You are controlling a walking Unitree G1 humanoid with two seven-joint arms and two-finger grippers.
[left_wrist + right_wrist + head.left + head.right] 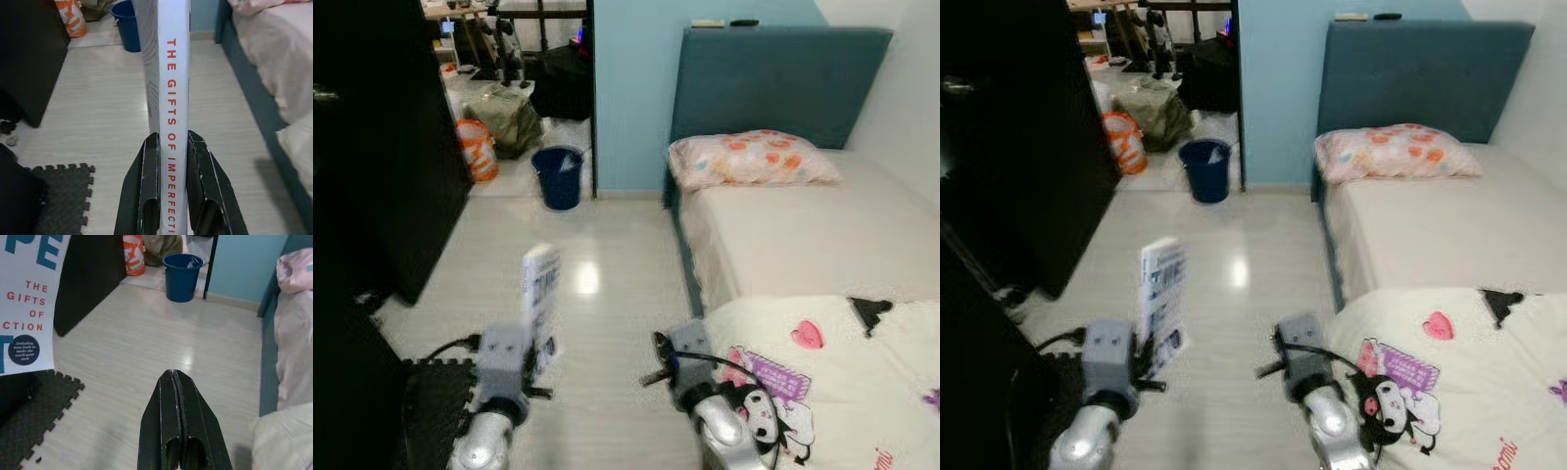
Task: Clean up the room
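A white book (540, 294) with red lettering on its spine (172, 88) stands upright above the pale floor, held by my left gripper (172, 147), which is shut on its lower part. The book's cover (27, 303) also shows at the edge of the right wrist view. My right gripper (177, 382) hovers over the floor beside the bed with its two black fingers pressed together and nothing between them.
A bed (803, 235) with a patterned pillow (749, 159) and a cartoon blanket (822, 382) lies on the right. A blue bucket (558, 176) stands by the doorway ahead. A dark wardrobe (382, 147) is on the left, a black foam mat (58, 196) below it.
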